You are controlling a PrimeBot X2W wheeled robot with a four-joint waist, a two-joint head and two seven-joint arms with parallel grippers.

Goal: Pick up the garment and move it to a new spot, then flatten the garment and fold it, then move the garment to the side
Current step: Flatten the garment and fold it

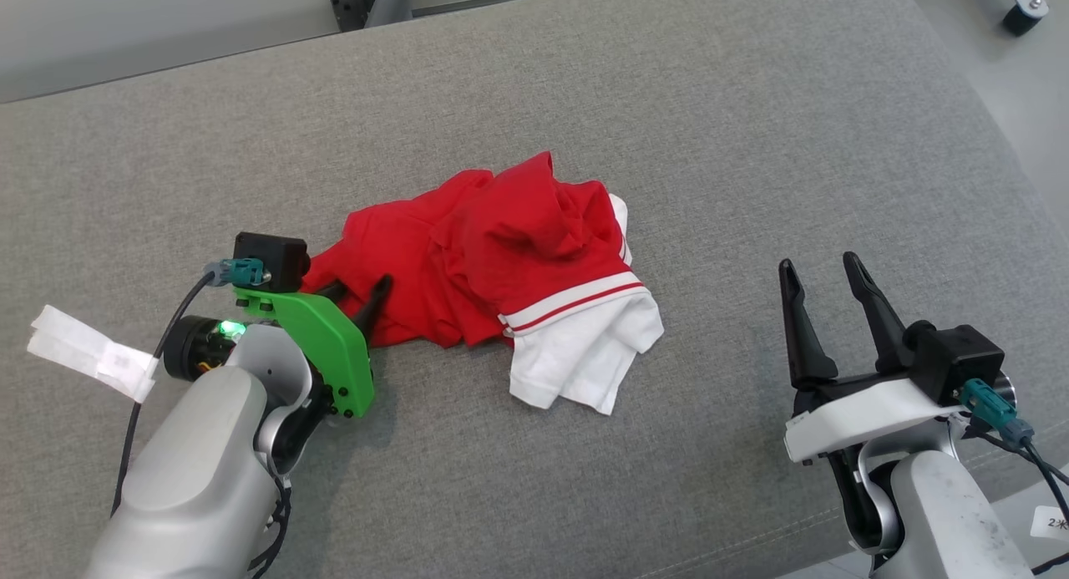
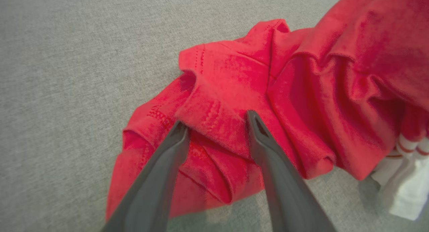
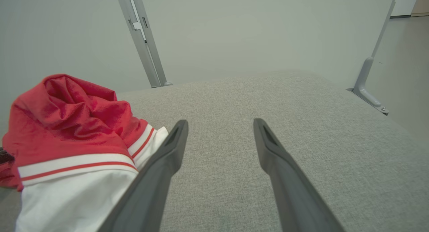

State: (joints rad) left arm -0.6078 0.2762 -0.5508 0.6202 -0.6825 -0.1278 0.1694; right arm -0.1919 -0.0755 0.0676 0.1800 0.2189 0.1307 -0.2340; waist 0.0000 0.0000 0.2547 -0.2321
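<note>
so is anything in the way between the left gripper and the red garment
Nothing visible does. The left gripper is open with its fingers straddling a fold at the red edge of the garment. The right gripper is open too, apart from the garment, with bare grey cushion between them.

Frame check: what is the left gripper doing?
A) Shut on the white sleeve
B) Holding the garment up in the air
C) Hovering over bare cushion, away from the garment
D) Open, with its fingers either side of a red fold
D: in the left wrist view the left gripper is open, with a red fold of the garment between its two fingers.
</note>
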